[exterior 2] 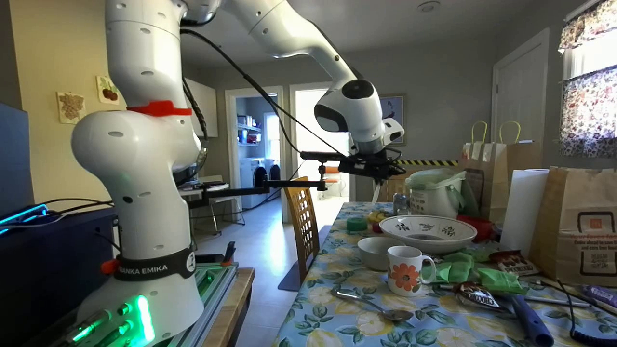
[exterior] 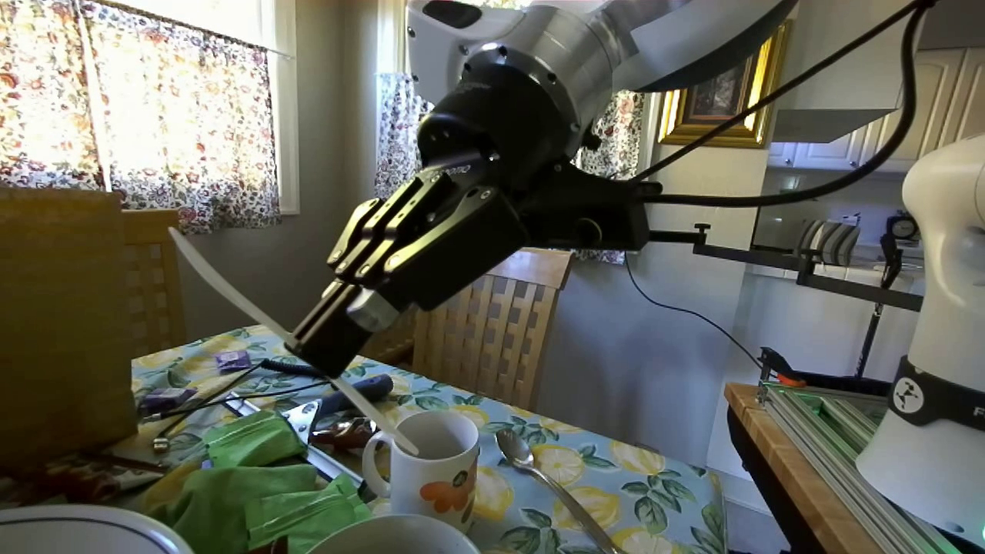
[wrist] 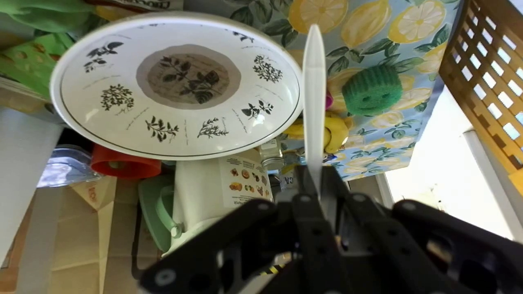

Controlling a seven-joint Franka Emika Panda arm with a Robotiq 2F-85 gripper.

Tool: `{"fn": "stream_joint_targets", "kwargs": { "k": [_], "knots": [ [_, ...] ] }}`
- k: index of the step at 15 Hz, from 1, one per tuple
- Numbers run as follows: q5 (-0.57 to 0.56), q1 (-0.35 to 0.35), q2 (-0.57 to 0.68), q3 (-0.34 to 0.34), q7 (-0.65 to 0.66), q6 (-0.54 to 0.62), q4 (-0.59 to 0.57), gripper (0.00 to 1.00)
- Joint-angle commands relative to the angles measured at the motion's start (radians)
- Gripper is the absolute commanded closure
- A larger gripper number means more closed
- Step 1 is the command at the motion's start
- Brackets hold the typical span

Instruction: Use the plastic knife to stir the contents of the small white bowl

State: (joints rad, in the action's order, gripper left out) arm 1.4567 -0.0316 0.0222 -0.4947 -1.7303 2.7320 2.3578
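Note:
The plain small white bowl stands on the table behind the floral mug in an exterior view. Only part of its rim shows at the bottom edge in an exterior view. Its contents are hidden, and it is out of the wrist view. My gripper is shut on the white plastic knife, which slants downward. The knife hangs in the air beyond and above the small bowl. In the wrist view the knife sticks out between the closed fingertips, its rounded end free.
A floral mug stands beside the small bowl, with a metal spoon near it. A large herb-print bowl sits near the knife. A green smiling object, a white bin, wrappers and paper bags also crowd the table.

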Motion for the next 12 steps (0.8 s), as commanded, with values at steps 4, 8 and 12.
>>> {"fn": "stream_joint_targets", "kwargs": {
  "k": [4,8,12],
  "knots": [
    [0.034,-0.011,0.030,0.011,-0.138,-0.087,-0.045,0.97],
    [0.118,-0.007,0.048,0.019,-0.292,-0.122,-0.068,0.97],
    [0.390,0.008,0.090,0.009,-0.489,-0.077,-0.078,0.97]
  ]
}}
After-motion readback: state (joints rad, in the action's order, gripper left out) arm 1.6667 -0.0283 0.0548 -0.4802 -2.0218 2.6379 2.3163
